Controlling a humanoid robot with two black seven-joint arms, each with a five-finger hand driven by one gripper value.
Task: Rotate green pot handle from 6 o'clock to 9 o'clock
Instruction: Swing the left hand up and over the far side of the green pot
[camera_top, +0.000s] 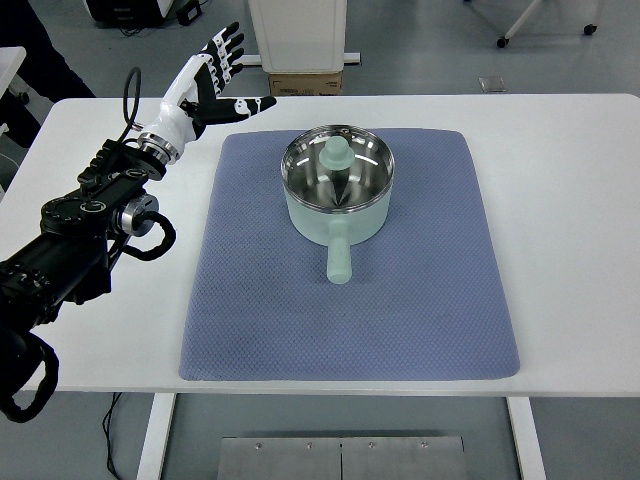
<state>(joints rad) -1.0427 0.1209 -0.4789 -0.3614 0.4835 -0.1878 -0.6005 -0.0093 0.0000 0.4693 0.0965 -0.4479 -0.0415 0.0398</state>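
A pale green pot (337, 208) with a glass lid and a green knob (336, 154) sits on the upper middle of a blue mat (420, 320). Its green handle (338, 257) points straight toward me, at 6 o'clock. My left hand (212, 78) hovers over the table's far left corner, well left of the pot and apart from it. Its fingers (228, 48) are spread and hold nothing. The black left arm (75, 240) runs in from the lower left edge. No right arm shows.
The white table (570, 230) carries only the mat and pot. Beyond its far edge stand a white pedestal (298, 35) with a cardboard box (305, 83) at its foot, and a chair base (545, 22) at the upper right.
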